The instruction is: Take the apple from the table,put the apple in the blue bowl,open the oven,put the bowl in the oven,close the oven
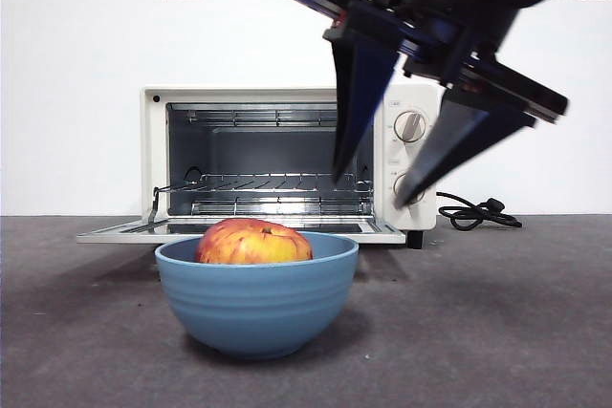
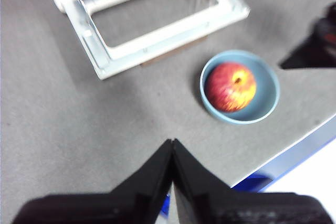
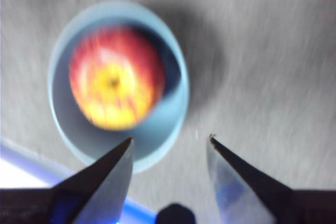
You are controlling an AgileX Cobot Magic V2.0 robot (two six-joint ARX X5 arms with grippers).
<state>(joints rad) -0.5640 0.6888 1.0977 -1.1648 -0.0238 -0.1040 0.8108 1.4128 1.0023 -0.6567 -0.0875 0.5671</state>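
Note:
The red and yellow apple [image 1: 253, 242] lies inside the blue bowl [image 1: 256, 305], which stands on the dark grey table [image 1: 497, 332] in front of the oven [image 1: 287, 160]. The oven's door [image 1: 239, 230] is folded down flat and the wire rack shows inside. My right gripper [image 1: 373, 188] hangs open above and to the right of the bowl, apart from it; its wrist view shows the apple [image 3: 116, 78] in the bowl [image 3: 173, 124] just beyond the jaws. My left gripper [image 2: 172, 142] is shut and empty, high over the table, away from the bowl [image 2: 265, 100] and apple [image 2: 230, 86].
A black power cord [image 1: 473, 214] lies on the table right of the oven. Two knobs [image 1: 409, 126] sit on the oven's right panel. The table's front edge [image 2: 294, 153] runs close to the bowl in the left wrist view.

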